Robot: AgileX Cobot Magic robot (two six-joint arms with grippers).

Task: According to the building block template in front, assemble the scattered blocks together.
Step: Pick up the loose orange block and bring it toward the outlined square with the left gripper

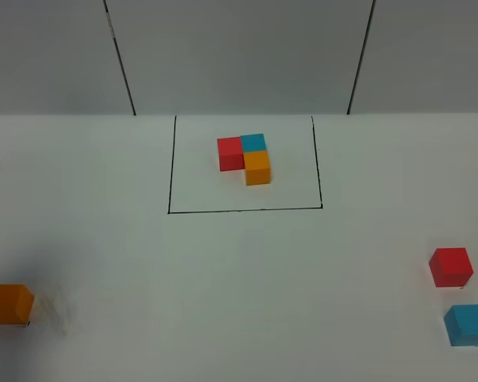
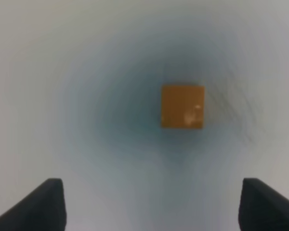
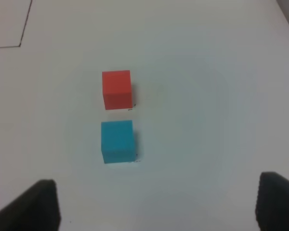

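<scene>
The left claw [image 2: 152,202] and right claw [image 3: 159,197] both gape wide, holding nothing. The orange block [image 2: 182,106] sits ahead of the left's tips, the red block [image 3: 117,89] and blue block [image 3: 118,141] ahead of the right's. Probably light and rigid: pinch opposite flat faces.

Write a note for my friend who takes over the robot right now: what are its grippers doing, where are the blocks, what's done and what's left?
The left gripper is open and empty; the orange block lies alone in front of its jaws, at the near left.
The right gripper is open and empty; the red block and blue block lie in front of it at the near right, close but apart.
The template sits inside the black outline: red beside blue, orange in front of blue.
Done: nothing joined yet.
Left: bring all three blocks together in that L.
</scene>
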